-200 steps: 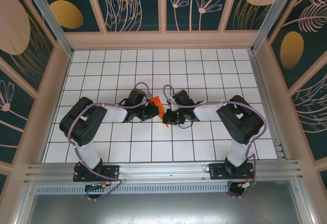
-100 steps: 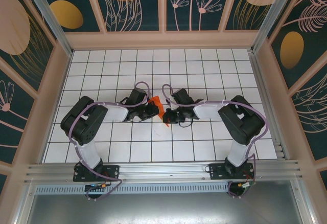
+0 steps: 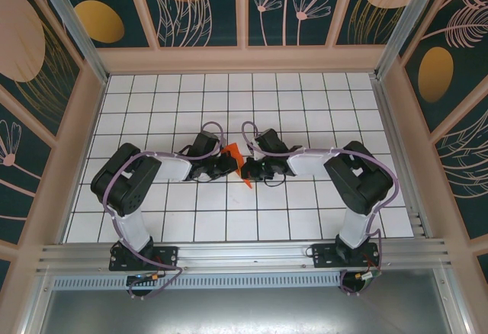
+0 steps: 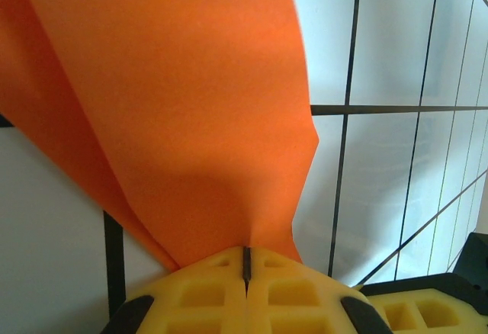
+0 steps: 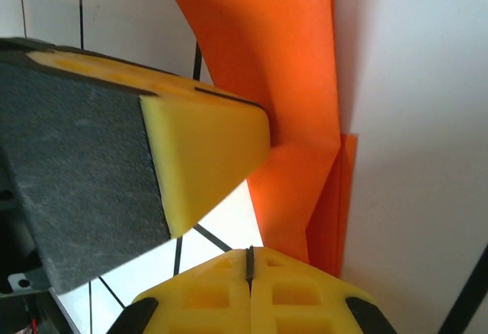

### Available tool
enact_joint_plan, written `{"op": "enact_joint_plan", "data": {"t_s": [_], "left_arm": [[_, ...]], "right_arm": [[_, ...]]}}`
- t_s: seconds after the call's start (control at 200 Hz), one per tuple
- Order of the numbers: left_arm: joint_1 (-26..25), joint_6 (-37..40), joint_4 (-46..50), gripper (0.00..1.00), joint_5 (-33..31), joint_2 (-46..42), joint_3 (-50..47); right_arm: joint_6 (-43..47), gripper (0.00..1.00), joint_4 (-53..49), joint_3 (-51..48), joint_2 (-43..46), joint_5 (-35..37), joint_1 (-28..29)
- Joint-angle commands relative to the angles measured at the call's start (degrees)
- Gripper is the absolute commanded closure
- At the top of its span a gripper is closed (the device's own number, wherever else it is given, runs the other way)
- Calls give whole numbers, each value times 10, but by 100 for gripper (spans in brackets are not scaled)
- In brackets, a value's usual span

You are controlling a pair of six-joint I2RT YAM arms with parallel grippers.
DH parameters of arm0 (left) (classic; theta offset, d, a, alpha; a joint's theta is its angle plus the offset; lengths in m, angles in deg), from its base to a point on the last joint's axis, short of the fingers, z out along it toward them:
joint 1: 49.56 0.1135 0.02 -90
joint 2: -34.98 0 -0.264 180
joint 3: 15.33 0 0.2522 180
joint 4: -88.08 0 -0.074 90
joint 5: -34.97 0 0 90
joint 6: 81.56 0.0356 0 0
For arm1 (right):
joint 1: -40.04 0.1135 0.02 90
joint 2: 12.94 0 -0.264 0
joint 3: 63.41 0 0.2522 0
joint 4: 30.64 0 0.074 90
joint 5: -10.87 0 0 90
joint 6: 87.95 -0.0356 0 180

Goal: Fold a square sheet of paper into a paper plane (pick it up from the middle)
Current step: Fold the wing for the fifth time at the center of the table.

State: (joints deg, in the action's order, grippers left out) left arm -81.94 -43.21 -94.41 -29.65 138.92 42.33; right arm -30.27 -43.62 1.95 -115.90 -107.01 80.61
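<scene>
A: Paper (image 3: 235, 153), thin and light, floppy, quick to crease or tear. Hanging partly folded above mid table (image 3: 152, 105), between both arms.

B: Left end effector (image 4: 246, 261) clamped fully shut on one folded edge; right end effector (image 5: 249, 261) shut too, seemingly pinching the opposite fold. Probably best gripped along stiffer creases, gently.

A: Any writing or brand?

B: None legible. Plain orange throughout.

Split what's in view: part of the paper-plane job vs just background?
Job:
- orange paper, partly folded
- left gripper, shut on the paper
- right gripper, shut, close beside the paper

Background:
- white tiled table
- patterned walls
- aluminium rail
</scene>
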Motion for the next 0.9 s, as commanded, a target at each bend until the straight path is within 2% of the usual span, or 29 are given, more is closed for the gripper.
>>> {"op": "enact_joint_plan", "data": {"t_s": [0.0, 0.28, 0.646, 0.891], "left_arm": [[0, 9, 28, 100, -24, 19, 7], [-1, 12, 36, 100, -29, 21, 7], [0, 4, 71, 100, -72, 27, 0], [0, -1, 74, 100, -82, 33, -4]], "right_arm": [[-9, 100, 7, 23, -15, 14, -3], [-13, 100, -14, 26, -42, 26, -2], [38, 100, -85, -48, 0, -22, 13], [51, 100, -106, -82, 18, -30, 22]]}}
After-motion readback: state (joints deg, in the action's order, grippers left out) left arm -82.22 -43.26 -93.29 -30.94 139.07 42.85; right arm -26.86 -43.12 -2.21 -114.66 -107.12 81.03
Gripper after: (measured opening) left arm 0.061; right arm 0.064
